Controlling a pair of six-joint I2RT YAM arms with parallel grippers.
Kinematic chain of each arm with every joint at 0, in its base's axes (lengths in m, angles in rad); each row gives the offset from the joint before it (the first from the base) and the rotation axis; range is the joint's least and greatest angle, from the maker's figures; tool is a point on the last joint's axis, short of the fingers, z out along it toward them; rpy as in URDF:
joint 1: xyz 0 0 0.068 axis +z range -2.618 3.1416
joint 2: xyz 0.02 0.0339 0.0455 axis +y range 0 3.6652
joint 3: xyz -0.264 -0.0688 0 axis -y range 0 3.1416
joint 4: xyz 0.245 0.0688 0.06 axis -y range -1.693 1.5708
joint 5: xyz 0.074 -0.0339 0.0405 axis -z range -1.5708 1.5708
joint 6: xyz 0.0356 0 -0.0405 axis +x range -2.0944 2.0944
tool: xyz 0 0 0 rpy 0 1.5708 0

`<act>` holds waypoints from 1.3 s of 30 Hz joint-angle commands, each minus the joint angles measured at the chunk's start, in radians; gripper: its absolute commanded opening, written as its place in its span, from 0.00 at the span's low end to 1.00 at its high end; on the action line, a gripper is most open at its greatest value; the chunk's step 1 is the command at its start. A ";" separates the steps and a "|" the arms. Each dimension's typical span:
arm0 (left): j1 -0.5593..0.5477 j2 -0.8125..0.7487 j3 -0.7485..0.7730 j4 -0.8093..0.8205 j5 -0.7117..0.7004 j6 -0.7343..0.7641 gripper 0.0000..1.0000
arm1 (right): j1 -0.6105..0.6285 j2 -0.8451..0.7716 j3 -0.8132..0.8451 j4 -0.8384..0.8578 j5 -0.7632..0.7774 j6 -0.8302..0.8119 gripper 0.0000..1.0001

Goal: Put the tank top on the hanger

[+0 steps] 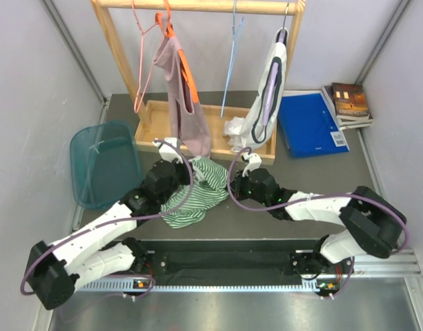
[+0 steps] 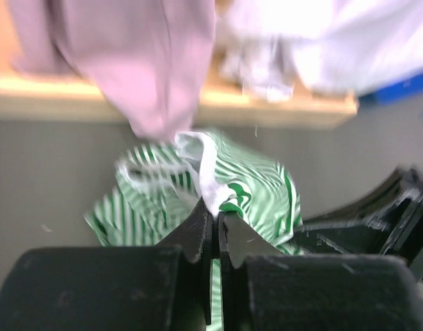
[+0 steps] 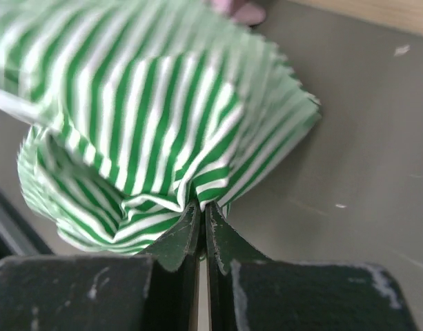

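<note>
The green-and-white striped tank top (image 1: 197, 189) hangs bunched between my two grippers in the middle of the table. My left gripper (image 1: 185, 172) is shut on its white-edged strap (image 2: 210, 185), with striped fabric (image 2: 266, 186) spread beyond the tips (image 2: 217, 215). My right gripper (image 1: 233, 181) is shut on a fold of the same top (image 3: 142, 117), pinched at the tips (image 3: 203, 205). The light-blue wire hanger (image 1: 230, 69) hangs empty from the wooden rail (image 1: 197, 5) at the back, behind both grippers.
A mauve-pink top on an orange hanger (image 1: 182, 89), a pink wire hanger (image 1: 143, 62) and a white top with dark trim (image 1: 266, 96) hang from the rail. A wooden tray (image 1: 152, 127) sits below. A teal basket (image 1: 104, 162) stands left; a blue folder (image 1: 311, 124) and books (image 1: 350, 103) lie right.
</note>
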 commanded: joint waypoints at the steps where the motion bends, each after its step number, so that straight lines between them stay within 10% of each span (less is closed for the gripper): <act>1: 0.000 -0.063 0.163 -0.074 -0.184 0.173 0.00 | 0.016 -0.134 0.070 -0.165 0.153 -0.077 0.00; 14: 0.000 0.041 0.445 -0.022 -0.243 0.440 0.00 | 0.016 -0.491 0.075 -0.440 0.490 -0.125 0.00; 28: 0.000 -0.141 0.464 -0.342 0.164 0.321 0.00 | 0.013 -0.459 0.211 -0.382 0.655 -0.317 0.11; 37: 0.003 -0.089 0.361 -0.452 -0.069 0.238 0.00 | -0.001 -0.261 0.289 -0.356 0.609 -0.311 0.16; 39: 0.008 -0.039 0.342 -0.501 -0.133 0.243 0.00 | 0.000 -0.266 0.287 -0.373 0.575 -0.308 0.36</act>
